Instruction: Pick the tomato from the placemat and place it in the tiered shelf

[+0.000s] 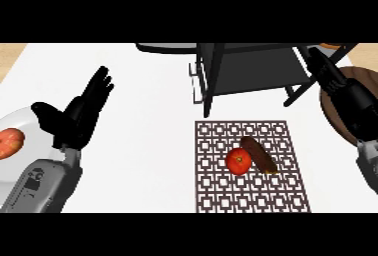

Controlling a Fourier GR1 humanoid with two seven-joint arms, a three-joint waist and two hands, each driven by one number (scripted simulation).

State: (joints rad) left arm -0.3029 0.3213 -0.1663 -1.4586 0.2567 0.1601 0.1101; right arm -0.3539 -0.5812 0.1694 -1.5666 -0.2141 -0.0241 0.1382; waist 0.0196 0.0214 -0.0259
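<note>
A red tomato (pixel 238 161) lies on the brown patterned placemat (pixel 221 195) at the middle right of the white counter. A dark brown eggplant (pixel 259 154) lies touching its right side. Beyond the mat stands the black tiered shelf (pixel 251 70), its dark grey tray bare. My left hand (pixel 77 117) is at the left, open with fingers straight and pointing up, far from the tomato. My right hand (pixel 347 95) is at the right edge, open with fingers stretched toward the shelf's right leg, holding nothing.
A white plate (pixel 26 120) with a reddish fruit (pixel 9 143) sits at the left edge, partly behind my left forearm. A round wooden board (pixel 332 117) lies under my right hand. A grey plate (pixel 166 47) shows behind the shelf.
</note>
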